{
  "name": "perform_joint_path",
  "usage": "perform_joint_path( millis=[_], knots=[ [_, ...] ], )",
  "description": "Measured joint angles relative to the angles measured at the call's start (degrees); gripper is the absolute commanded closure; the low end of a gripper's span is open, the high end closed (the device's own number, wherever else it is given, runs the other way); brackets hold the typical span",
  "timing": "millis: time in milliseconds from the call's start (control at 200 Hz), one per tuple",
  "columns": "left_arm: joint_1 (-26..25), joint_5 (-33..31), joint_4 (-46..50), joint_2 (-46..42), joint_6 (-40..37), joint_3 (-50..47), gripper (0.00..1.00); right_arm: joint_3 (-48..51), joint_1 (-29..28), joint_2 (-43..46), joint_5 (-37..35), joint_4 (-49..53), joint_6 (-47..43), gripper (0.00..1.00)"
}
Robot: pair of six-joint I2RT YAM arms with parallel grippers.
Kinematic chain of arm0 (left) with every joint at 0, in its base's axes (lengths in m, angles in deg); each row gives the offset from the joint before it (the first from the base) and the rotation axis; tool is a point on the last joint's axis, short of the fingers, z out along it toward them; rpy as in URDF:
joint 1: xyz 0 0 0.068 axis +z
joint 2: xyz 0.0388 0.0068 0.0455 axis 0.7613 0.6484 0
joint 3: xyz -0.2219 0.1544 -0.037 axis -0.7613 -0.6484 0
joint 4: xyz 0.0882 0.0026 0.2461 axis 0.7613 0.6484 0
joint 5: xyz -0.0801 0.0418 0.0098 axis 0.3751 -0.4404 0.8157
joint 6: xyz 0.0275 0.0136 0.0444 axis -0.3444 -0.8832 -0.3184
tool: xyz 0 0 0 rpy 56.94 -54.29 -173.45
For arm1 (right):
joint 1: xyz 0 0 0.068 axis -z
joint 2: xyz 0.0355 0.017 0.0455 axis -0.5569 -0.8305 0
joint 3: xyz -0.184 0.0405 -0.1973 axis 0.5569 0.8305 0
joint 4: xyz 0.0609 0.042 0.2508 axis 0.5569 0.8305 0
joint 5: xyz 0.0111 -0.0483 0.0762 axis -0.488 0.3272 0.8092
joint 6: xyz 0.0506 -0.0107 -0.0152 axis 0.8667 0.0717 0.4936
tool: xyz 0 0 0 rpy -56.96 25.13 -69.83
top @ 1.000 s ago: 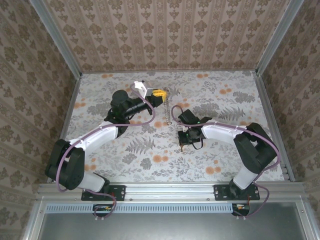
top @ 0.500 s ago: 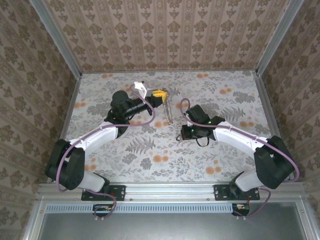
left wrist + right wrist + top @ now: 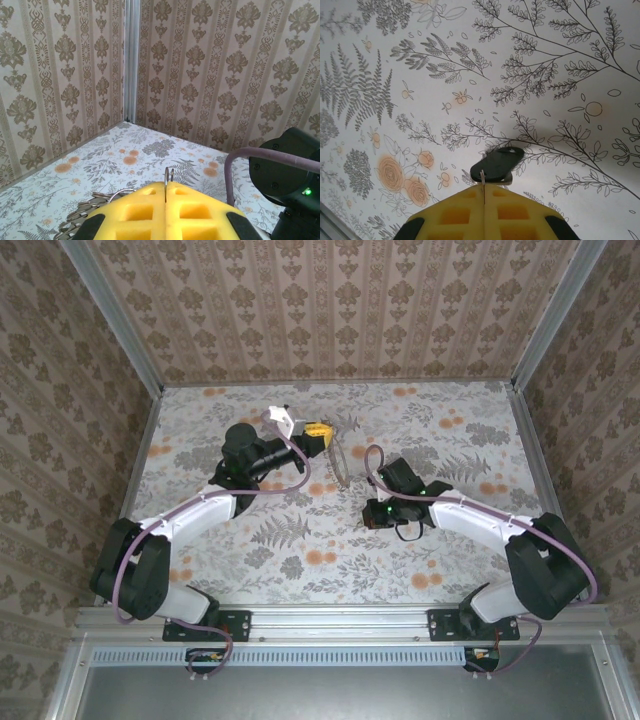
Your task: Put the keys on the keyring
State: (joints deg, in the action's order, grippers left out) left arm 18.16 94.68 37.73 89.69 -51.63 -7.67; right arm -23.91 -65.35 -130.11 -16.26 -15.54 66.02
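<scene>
In the right wrist view my right gripper (image 3: 483, 189) is shut on the key (image 3: 497, 164). Its black oblong head sticks out past the yellow pads (image 3: 515, 212), just above the flowered table. In the top view that gripper (image 3: 372, 517) hangs low near the table's middle. My left gripper (image 3: 316, 430) is raised toward the back, shut on the keyring (image 3: 340, 455), whose loop hangs to its right. In the left wrist view a thin edge of the keyring (image 3: 165, 184) stands pinched between the left gripper's (image 3: 166, 189) yellow pads. More metal loops (image 3: 85, 217) trail off to the left.
The flowered table (image 3: 300, 540) is walled by patterned panels on three sides, with metal posts (image 3: 110, 320) at the back corners. The right arm's dark wrist (image 3: 287, 170) shows close at the right of the left wrist view.
The right arm has unfolded, its elbow swinging out to the right, while its gripper and key stayed near the table's middle. The left gripper and keyring have barely moved.
</scene>
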Motion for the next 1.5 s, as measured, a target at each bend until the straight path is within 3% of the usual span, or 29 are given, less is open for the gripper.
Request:
perform_joint_path(
  millis=[500,835,1130,1500],
  knots=[
    [0.0,0.0,0.1,0.0,0.0,-0.3,1.0,5.6,4.4,8.8,6.4,-7.4,-0.9,1.0],
    [0.0,1.5,2.1,0.0,-1.3,0.0,1.0,7.0,9.5,21.3,7.0,-11.8,-2.4,1.0],
    [0.0,5.9,8.3,0.1,-6.6,5.1,1.0,8.7,13.7,30.8,7.5,-18.1,-3.7,1.0],
    [-2.4,11.5,21.0,5.3,-14.4,16.5,1.0,7.9,15.5,29.2,10.9,-25.7,-4.5,1.0]
  ],
)
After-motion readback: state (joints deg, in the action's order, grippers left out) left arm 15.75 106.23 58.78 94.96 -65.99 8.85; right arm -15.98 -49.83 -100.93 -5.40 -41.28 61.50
